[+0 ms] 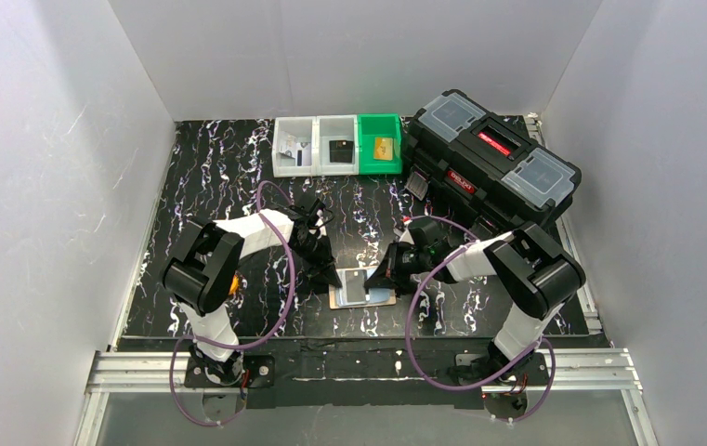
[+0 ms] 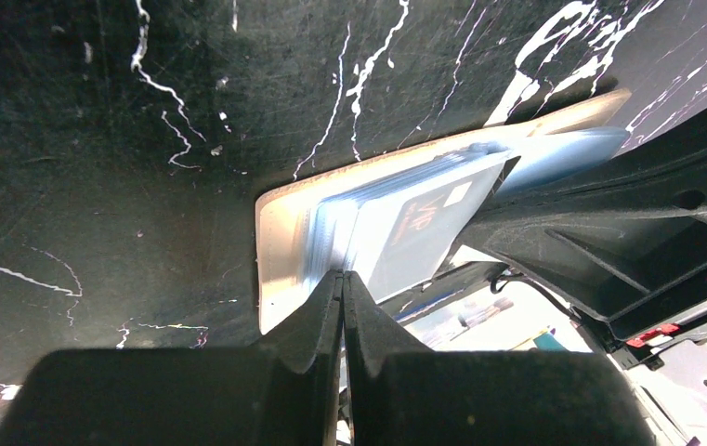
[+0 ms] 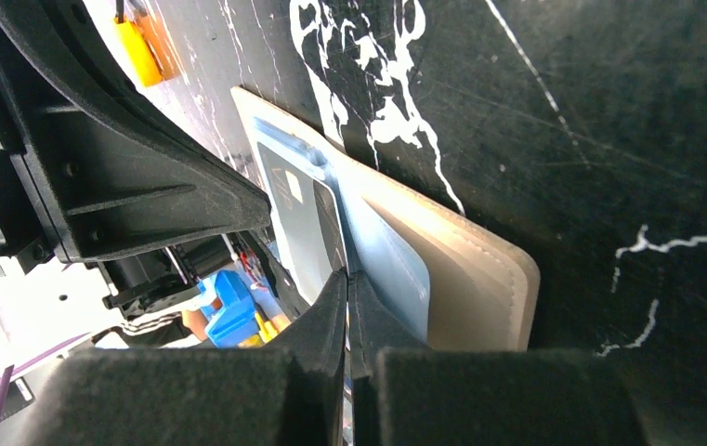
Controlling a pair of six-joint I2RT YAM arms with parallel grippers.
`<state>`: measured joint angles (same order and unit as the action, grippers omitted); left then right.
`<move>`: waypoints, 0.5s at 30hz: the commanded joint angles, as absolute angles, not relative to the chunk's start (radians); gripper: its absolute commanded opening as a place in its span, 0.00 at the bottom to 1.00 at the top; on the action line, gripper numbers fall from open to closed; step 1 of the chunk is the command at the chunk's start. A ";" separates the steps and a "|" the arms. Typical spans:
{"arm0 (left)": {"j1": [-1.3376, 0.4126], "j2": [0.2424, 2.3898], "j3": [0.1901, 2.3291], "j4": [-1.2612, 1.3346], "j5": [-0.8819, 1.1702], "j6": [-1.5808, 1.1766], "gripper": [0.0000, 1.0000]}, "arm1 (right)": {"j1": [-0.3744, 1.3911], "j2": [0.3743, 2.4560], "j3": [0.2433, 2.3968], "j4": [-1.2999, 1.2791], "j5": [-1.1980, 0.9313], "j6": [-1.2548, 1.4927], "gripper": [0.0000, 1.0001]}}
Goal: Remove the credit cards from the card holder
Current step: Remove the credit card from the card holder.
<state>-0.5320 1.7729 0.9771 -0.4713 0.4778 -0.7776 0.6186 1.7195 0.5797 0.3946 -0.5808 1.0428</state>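
Marbled table (image 1: 201,186); cream card holder (image 3: 479,279) open, bluish cards (image 2: 414,223); left end effector (image 2: 342,275), right end effector (image 3: 346,272) clenched.

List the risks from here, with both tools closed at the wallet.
1. The right tool is shut where a dark card and a pale blue card overlap. Pulling may drag both, or the whole wallet.
2. The left tool is shut at the stack's thin edge and may slip off, freeing the wallet.
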 commanded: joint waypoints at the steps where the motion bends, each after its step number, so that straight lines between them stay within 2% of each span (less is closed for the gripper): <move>1: -0.541 1.877 0.896 -0.532 0.190 -0.714 0.00 | 0.605 1.703 0.581 0.274 -0.504 0.980 0.01; 15: -0.542 1.887 0.912 -0.543 0.189 -0.697 0.00 | 0.594 1.668 0.622 0.151 -0.459 0.903 0.01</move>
